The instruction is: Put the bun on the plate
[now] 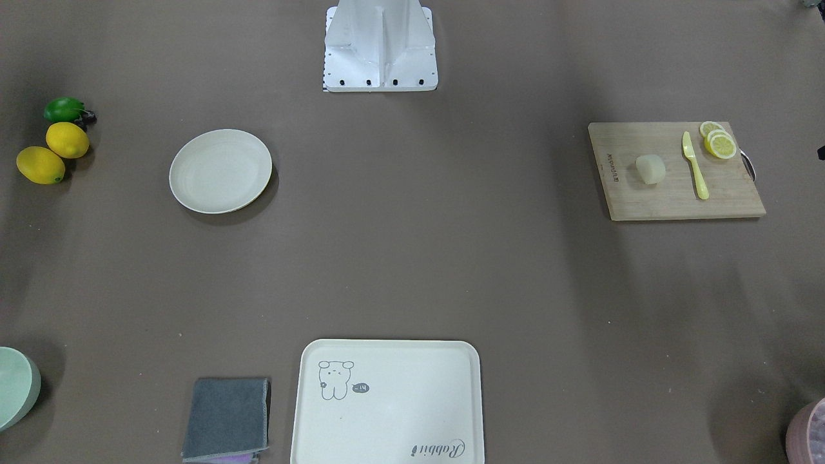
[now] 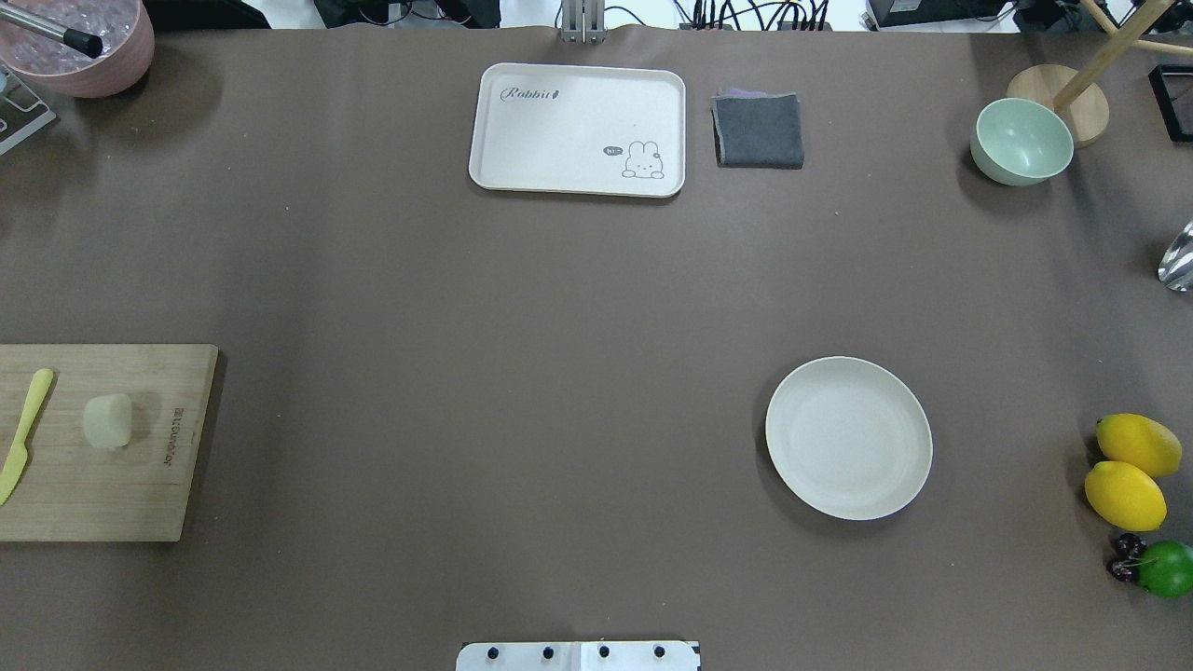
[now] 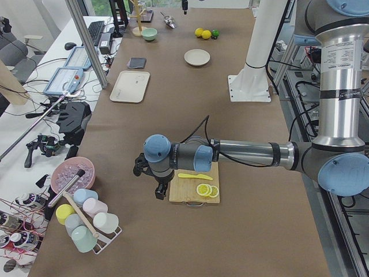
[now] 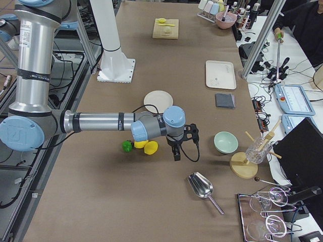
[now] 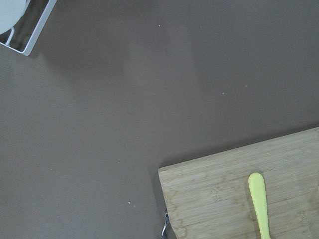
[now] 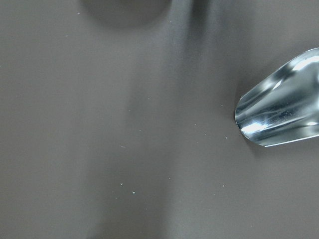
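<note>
The pale bun (image 1: 650, 169) (image 2: 107, 420) lies on a wooden cutting board (image 1: 670, 193) (image 2: 121, 494) at the table's left end, beside a yellow-green knife (image 1: 695, 165). The round cream plate (image 1: 220, 171) (image 2: 848, 437) (image 3: 197, 57) (image 4: 158, 101) sits bare on the robot's right half. My left gripper (image 3: 160, 187) hangs just past the board's outer end, seen only in the exterior left view; I cannot tell if it is open or shut. My right gripper (image 4: 176, 154) hovers beyond the lemons, near the table's right end; its state cannot be told either.
Lemon slices (image 1: 718, 142) rest on the board. Two lemons (image 2: 1128, 471) and a lime (image 2: 1165, 568) lie right of the plate. A rabbit tray (image 2: 578, 129), grey cloth (image 2: 759, 130), green bowl (image 2: 1021, 142), metal scoop (image 6: 284, 117) and pink ice bucket (image 2: 84, 47) ring the far side.
</note>
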Controlling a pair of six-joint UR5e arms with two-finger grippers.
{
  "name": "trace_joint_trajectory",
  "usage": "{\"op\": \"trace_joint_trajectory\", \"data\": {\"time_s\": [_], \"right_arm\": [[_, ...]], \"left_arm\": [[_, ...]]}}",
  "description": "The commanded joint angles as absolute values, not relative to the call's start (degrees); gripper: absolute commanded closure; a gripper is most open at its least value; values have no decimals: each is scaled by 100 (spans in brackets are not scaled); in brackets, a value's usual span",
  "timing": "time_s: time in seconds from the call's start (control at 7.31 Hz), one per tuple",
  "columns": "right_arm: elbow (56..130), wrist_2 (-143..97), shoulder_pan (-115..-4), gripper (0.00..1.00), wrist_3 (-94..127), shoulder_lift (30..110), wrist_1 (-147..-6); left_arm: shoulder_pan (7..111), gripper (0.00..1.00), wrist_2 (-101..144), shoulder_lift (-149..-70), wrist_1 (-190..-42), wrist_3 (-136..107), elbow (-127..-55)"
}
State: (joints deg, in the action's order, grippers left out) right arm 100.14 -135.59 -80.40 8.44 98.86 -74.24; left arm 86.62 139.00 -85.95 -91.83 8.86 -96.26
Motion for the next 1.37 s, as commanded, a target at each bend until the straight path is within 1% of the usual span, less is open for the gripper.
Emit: {"op": "trace_joint_trajectory", "data": {"time_s": [0.0,0.27,0.41,0.55,0.82,1.23], "right_arm": [[9968,-13274,-8051,0,844,9792,-7453],[9941,-13157,-8051,0,861,9782,-7514],[9793,-13140,-8051,0,905,9774,-7445],[9895,-13209,-8051,0,836,9765,-7418],[9826,-13750,-8051,0,809,9782,-7427],[9800,-13693,-8051,0,826,9782,-7357]], "left_arm": [[8649,2,13843,-8578,-9176,896,-9877],[8596,2,13799,-8474,-9193,897,-9932],[8596,2,13851,-8412,-9211,896,-9966],[8587,2,13834,-8463,-9202,905,-9993],[8596,2,13799,-8446,-9228,914,-9994],[8604,2,13720,-8411,-9264,923,-10019]]}}
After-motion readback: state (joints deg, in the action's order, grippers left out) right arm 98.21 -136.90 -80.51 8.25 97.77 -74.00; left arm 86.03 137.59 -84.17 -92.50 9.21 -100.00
